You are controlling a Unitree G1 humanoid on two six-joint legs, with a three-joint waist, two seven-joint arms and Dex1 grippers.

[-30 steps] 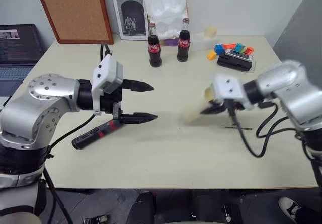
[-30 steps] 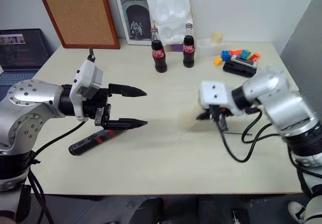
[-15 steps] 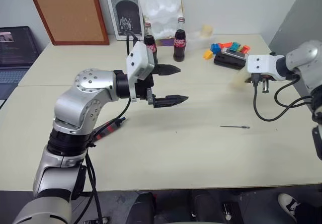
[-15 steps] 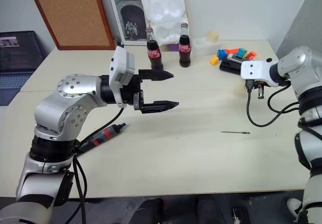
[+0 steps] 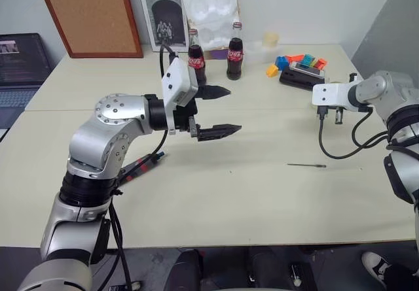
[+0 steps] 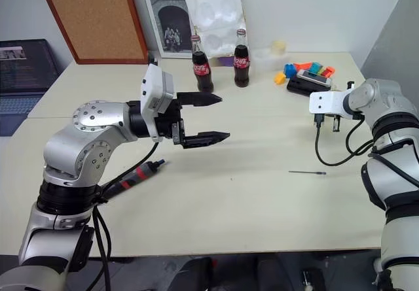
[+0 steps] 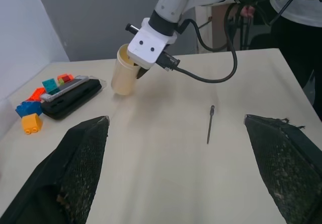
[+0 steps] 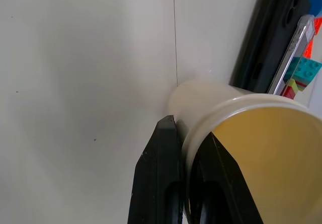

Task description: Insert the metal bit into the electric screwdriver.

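In the left eye view, the metal bit (image 5: 306,165) was seen lying flat on the bare table (image 5: 262,199), well apart from both arms. The electric screwdriver (image 5: 139,168) lay partly hidden behind the left arm, its red middle section showing. The left gripper (image 5: 219,111) was held above the table with its fingers spread wide and nothing between them. The right gripper (image 5: 330,112) was seen over the far right of the table, near a black case (image 5: 298,80) with coloured blocks.

In the left wrist view, the bit (image 7: 210,124) was seen as a thin dark rod on the tabletop, and a pale yellow cup (image 7: 123,78) was seen at the right gripper's fingertips.

In the right wrist view, the right gripper (image 8: 187,148) was seen clenched on the cup's rim (image 8: 236,105), one finger outside the wall and one inside.

The bit was judged stiff, very light and smooth, likely to roll or slip, and hard to lift off a flat surface; a pinch at mid-length was judged safest. The screwdriver was judged rigid and heavier, best taken around its red section
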